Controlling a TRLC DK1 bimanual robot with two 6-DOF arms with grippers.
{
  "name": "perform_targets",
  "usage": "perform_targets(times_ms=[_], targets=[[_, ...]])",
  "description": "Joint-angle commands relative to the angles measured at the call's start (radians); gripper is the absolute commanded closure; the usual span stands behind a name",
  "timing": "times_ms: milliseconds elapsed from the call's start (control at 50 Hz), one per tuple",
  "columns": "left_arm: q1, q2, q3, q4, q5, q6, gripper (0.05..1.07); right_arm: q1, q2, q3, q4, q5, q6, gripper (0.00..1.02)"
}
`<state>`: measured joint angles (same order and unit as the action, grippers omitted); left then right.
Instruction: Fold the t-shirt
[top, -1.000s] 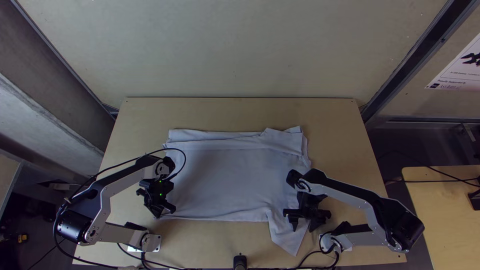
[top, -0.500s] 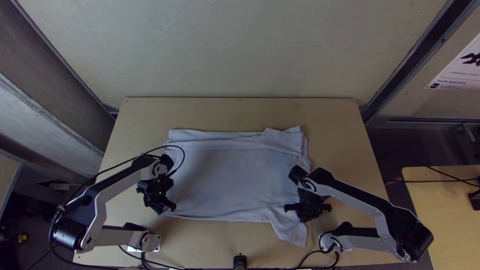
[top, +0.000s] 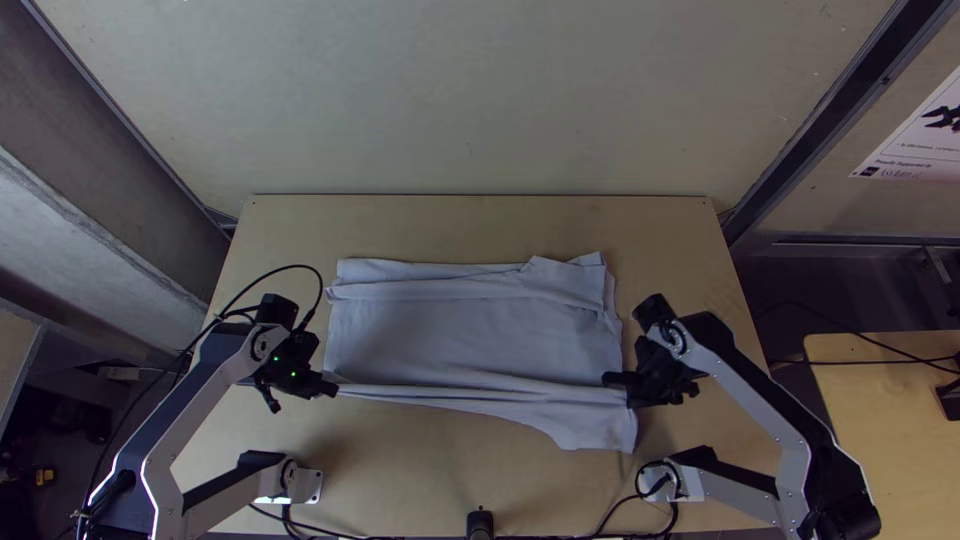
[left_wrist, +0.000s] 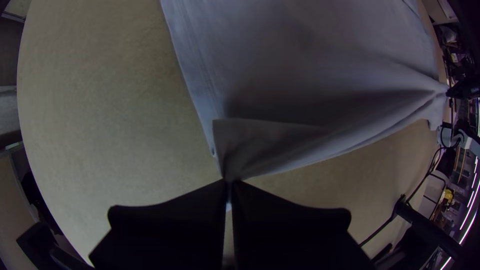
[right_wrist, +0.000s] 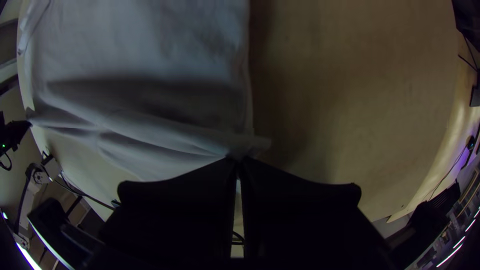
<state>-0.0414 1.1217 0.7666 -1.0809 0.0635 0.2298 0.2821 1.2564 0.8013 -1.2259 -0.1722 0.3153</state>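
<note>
The pale t-shirt (top: 470, 335) lies mid-table, its far edge doubled over in a band, its near edge lifted and pulled into long folds. My left gripper (top: 333, 388) is at the near left corner; in the left wrist view, that gripper (left_wrist: 229, 184) is shut on bunched cloth (left_wrist: 250, 145). At the near right part is my right gripper (top: 622, 388); in the right wrist view, the right gripper (right_wrist: 239, 161) is shut on a pinch of the cloth (right_wrist: 200, 137). A loose flap (top: 590, 425) hangs toward the table's near side, beside the right gripper.
Bare wood of the table (top: 470, 225) stretches beyond the shirt, with more along the near side. Cables and a small black post (top: 480, 522) are at the near edge. A second wooden table (top: 890, 420) stands off to the right.
Both grippers have moved away from the table's near edge, carrying the shirt's near edge with them. That edge has risen into folds stretched between them, and the lower right flap has drawn up.
</note>
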Motion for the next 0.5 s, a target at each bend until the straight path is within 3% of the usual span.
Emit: perform_targets(times_ms=[0, 480], targets=[[0.023, -0.013, 0.034, -0.004, -0.001, 0.032, 1.04, -0.032, -0.009, 0.065, -0.029, 0.023, -0.03, 0.99], [0.025, 0.164, 0.283, 0.033, 0.018, 0.006, 1.04, -0.072, 0.19, 0.338, -0.024, 0.036, -0.035, 0.99]])
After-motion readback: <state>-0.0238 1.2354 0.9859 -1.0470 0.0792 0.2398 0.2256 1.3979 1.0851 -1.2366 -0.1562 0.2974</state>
